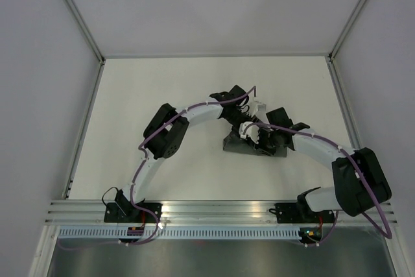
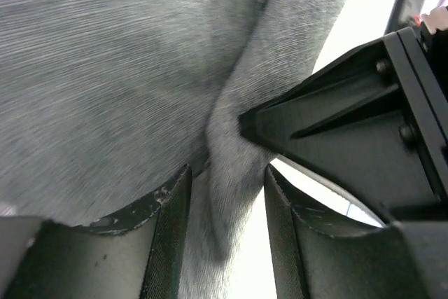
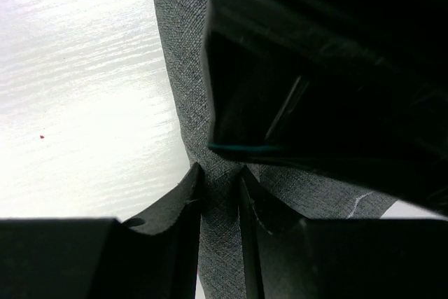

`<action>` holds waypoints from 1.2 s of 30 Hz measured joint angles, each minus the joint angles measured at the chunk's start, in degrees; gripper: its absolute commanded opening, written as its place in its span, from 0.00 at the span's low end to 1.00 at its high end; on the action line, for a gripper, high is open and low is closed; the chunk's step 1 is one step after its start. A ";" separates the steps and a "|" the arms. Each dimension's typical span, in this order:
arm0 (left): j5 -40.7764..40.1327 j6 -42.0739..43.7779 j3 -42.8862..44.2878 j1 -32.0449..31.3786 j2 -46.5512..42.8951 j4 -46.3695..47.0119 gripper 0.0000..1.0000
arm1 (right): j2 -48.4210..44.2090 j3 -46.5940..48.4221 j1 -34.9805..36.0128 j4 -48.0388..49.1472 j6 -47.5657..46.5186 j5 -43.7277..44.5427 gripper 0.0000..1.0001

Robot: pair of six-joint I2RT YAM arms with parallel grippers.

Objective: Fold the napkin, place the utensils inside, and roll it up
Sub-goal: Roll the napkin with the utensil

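The dark grey napkin (image 1: 235,146) lies bunched at the table's middle, mostly hidden under both grippers. My left gripper (image 1: 249,116) is open; in the left wrist view (image 2: 227,173) a hanging fold of the napkin (image 2: 105,89) sits between the jaws, touching only the left finger (image 2: 168,229). My right gripper (image 1: 259,137) is shut on a narrow fold of the napkin (image 3: 189,68), seen in the right wrist view (image 3: 219,173). A thin teal strip (image 3: 241,148) shows along the edge of the left gripper's black body. The utensils are hidden.
The white table (image 1: 155,95) is walled by grey panels and metal posts at the back and sides. An aluminium rail (image 1: 214,209) carries both arm bases at the near edge. The two grippers are almost touching.
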 measured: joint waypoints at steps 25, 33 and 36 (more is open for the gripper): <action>-37.88 -4.04 -40.46 0.68 -37.77 37.09 0.57 | 25.27 23.47 -13.49 -28.11 -10.45 -18.97 0.22; -49.24 12.81 -47.28 -14.40 -37.79 45.44 0.62 | 29.18 27.02 -14.16 -31.89 -10.40 -19.93 0.22; -52.15 17.99 -47.12 -18.16 -36.30 47.47 0.62 | 30.95 28.50 -14.51 -33.55 -10.40 -20.79 0.22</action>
